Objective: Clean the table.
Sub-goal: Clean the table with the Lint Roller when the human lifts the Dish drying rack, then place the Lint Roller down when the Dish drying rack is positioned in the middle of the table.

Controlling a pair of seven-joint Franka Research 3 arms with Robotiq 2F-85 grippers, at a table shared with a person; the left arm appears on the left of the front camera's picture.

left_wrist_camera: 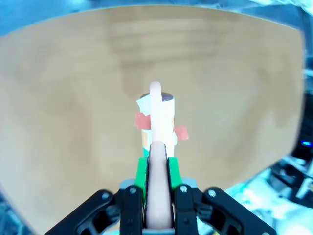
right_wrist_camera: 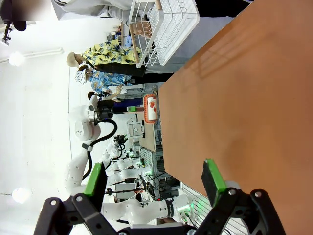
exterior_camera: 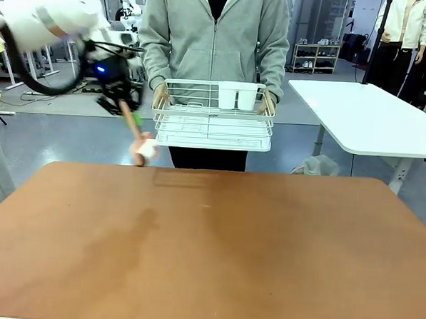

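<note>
The reddish-brown table (exterior_camera: 208,252) lies bare in front of me. Above its far left edge, my left gripper (exterior_camera: 121,103) is shut on the handle of a wooden-handled cleaning tool (exterior_camera: 134,130). The tool's white head (exterior_camera: 145,150) hangs just over the table's far edge. In the left wrist view the green pads (left_wrist_camera: 141,171) clamp the pale handle (left_wrist_camera: 156,147), and the white and red head (left_wrist_camera: 161,115) points down at the table (left_wrist_camera: 73,98). My right gripper (right_wrist_camera: 152,177) stands open beside the table (right_wrist_camera: 254,98) with nothing between its fingers.
A person stands at the far side holding a white wire rack (exterior_camera: 213,124) with two white cups (exterior_camera: 238,96) in it. A white table (exterior_camera: 372,118) stands at the back right. The rack (right_wrist_camera: 166,24) is also in the right wrist view.
</note>
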